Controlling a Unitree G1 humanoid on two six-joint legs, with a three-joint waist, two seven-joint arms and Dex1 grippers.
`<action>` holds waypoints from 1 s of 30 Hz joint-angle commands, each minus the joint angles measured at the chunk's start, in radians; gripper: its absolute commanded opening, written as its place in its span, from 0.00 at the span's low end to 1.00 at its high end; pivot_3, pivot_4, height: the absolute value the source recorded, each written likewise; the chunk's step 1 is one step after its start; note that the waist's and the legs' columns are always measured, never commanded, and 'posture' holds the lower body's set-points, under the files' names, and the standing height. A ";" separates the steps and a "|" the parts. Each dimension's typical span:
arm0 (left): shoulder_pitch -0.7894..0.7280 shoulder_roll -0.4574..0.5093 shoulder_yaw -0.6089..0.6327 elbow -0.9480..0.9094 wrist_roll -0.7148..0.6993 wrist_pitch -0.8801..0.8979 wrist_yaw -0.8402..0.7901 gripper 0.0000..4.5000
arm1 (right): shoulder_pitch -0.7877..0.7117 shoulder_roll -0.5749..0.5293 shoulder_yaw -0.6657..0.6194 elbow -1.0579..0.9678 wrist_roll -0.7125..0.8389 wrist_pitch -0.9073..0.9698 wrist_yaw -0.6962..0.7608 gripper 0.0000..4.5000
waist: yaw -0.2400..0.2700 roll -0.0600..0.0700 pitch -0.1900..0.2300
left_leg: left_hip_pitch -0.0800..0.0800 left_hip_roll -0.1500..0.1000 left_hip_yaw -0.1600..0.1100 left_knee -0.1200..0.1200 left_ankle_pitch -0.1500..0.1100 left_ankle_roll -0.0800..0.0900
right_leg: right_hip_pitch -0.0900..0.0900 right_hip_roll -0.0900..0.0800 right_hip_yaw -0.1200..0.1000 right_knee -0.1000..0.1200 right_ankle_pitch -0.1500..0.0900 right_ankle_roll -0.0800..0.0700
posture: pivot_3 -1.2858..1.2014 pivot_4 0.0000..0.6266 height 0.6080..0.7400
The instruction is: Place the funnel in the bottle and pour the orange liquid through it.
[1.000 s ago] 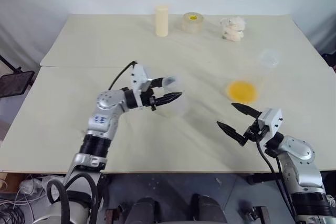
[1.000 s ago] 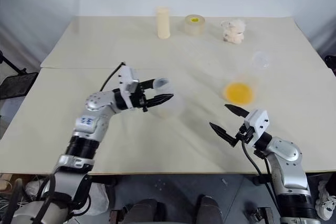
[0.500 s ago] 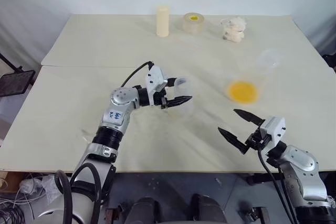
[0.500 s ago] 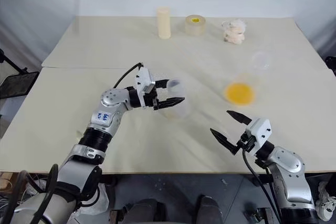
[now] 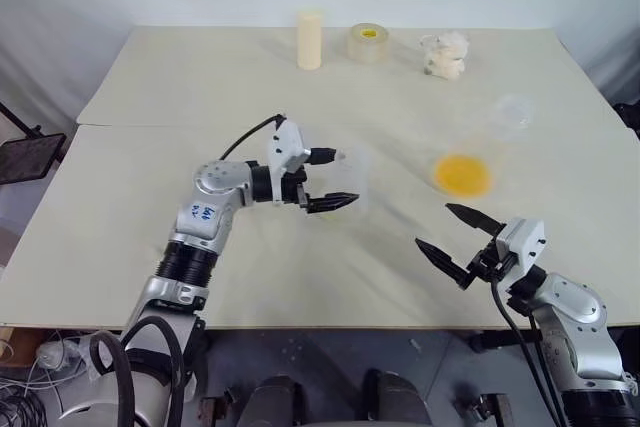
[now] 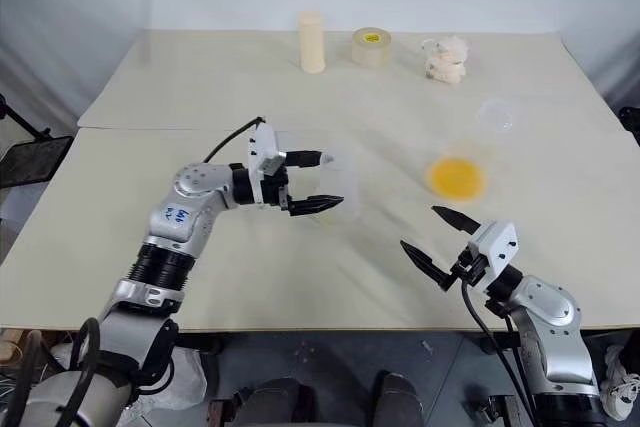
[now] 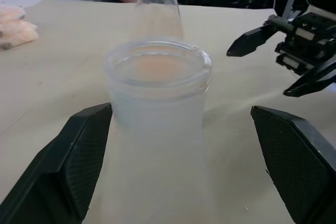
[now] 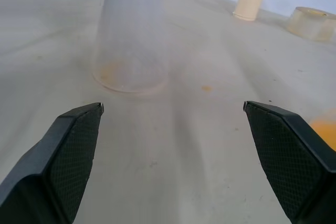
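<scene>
Left wrist view puts us right behind the bottle (image 7: 157, 129), a clear cone-bodied vessel standing upright on the cream table (image 5: 150, 97). Our left gripper (image 5: 330, 179) has its two black fingers spread wide on either side of the neck, and we see a gap between each finger and the glass, so nothing is clamped. The funnel sits in the bottle's open mouth. Past the bottle, in that same view, stands the larger clear flask (image 7: 156, 3).

From the head cameras we find the orange liquid (image 5: 461, 173) as a shallow pool in the flask's belly, to our right of the bottle and well apart from it. The flask's mouth shows just beyond the liquid; we make it out only faintly.

Our right gripper (image 5: 458, 239) hovers near the table's front edge, in front of the flask, fingers wide apart and empty.

Along the far edge stand a cream cylinder (image 5: 309, 39), a tape roll (image 5: 367, 42) and a small pale crumpled lump (image 5: 444, 55).
</scene>
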 commanded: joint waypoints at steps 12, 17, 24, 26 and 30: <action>0.257 0.268 0.381 -0.389 -0.144 0.136 0.135 0.99 | -0.028 -0.027 -0.022 -0.001 0.030 0.024 0.048 1.00 | -0.007 0.000 0.001 | 0.000 0.001 -0.002 -0.001 0.000 0.000 | 0.000 0.000 0.001 0.001 0.000 0.000 | 0.52 0.24 1.00; 0.585 0.286 0.641 -0.590 -0.233 0.168 0.196 0.99 | -0.085 -0.018 0.010 0.040 0.044 0.038 0.103 1.00 | -0.016 0.000 0.001 | 0.001 0.001 -0.003 -0.001 0.000 0.000 | 0.000 -0.002 0.001 0.001 0.000 0.000 | 0.52 0.24 1.00; 0.983 0.257 0.856 -0.754 -0.294 0.182 0.208 0.99 | -0.174 -0.021 0.037 0.129 0.040 0.049 0.183 1.00 | -0.014 -0.002 0.002 | 0.001 0.001 -0.004 0.000 0.000 0.000 | 0.001 -0.002 0.002 0.001 0.000 0.000 | 0.52 0.24 1.00; 1.105 0.242 0.895 -0.785 -0.281 0.169 0.199 0.99 | -0.206 -0.017 0.049 0.163 0.036 0.046 0.205 1.00 | -0.013 -0.002 0.002 | 0.001 0.001 -0.004 0.000 0.000 -0.001 | 0.001 -0.002 0.002 0.000 0.000 0.000 | 0.52 0.24 1.00; 1.254 0.225 0.923 -0.831 -0.274 0.153 0.195 0.99 | -0.248 -0.003 0.065 0.205 0.028 0.039 0.230 1.00 | -0.010 -0.002 0.002 | 0.001 0.001 -0.003 0.000 0.000 -0.001 | 0.001 -0.002 0.002 0.000 0.000 -0.001 | 0.52 0.24 1.00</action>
